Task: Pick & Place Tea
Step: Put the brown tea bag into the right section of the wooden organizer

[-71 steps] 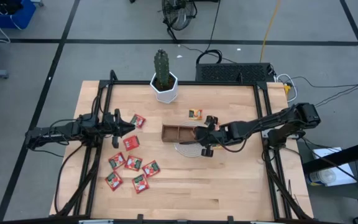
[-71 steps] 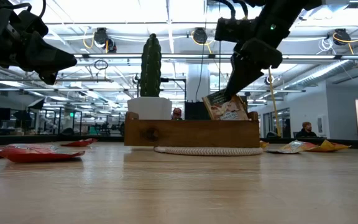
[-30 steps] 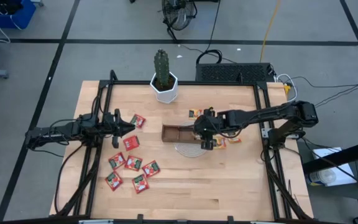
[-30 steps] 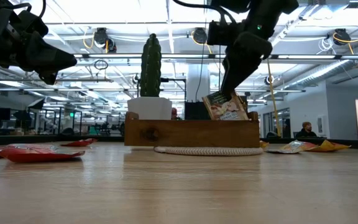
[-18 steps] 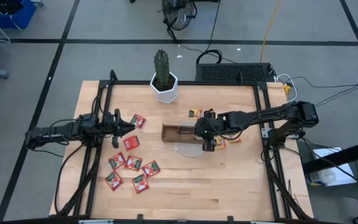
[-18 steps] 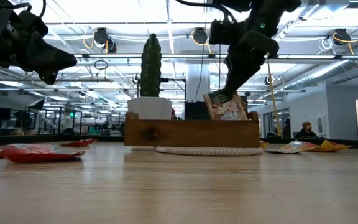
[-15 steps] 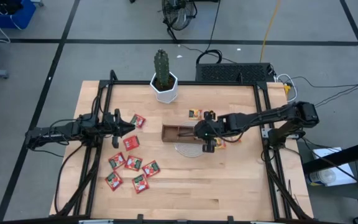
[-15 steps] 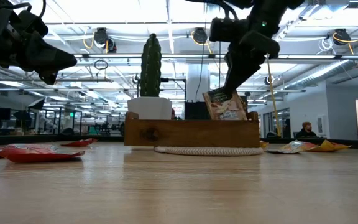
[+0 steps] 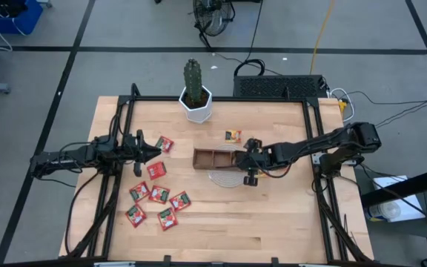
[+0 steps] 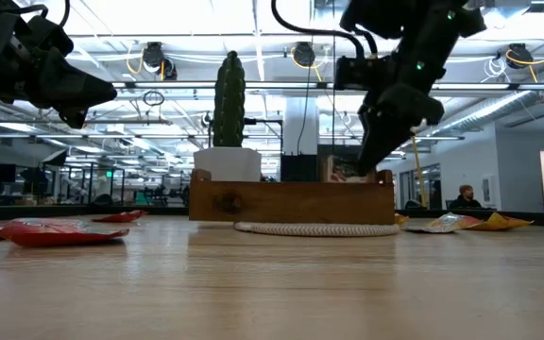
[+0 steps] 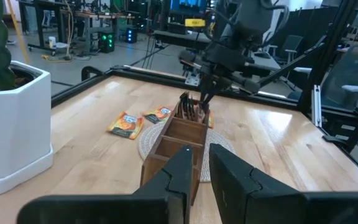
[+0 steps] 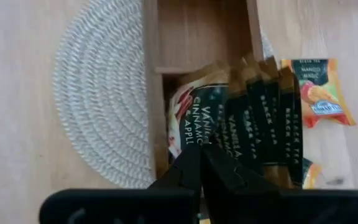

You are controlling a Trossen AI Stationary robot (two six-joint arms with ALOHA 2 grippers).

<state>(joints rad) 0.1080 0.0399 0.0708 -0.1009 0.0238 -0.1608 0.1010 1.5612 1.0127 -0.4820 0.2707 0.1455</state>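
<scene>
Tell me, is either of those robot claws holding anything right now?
No. The right gripper is shut with nothing between its fingers, above the sachets standing in the wooden tray. The left gripper hangs above the red sachets, holding nothing.

From above, the right gripper [image 9: 249, 165] covers the three o'clock end of the wooden tray [image 9: 212, 158], so the sachets standing in it cannot be seen there; the woven mat [image 9: 222, 178] shows as a half-disc at the tray's six o'clock side; the prints on the red sachets [image 9: 159, 194] are too small to read. At table height, the tray's front wall [image 10: 291, 202] hides its contents, only one sachet top [image 10: 338, 173] peeking over; the left gripper [image 10: 59, 87] is cut off at the nine o'clock edge. In the right wrist view, an orange sachet [image 12: 308, 173] is partly hidden behind the dark packets [image 12: 263, 118].
</scene>
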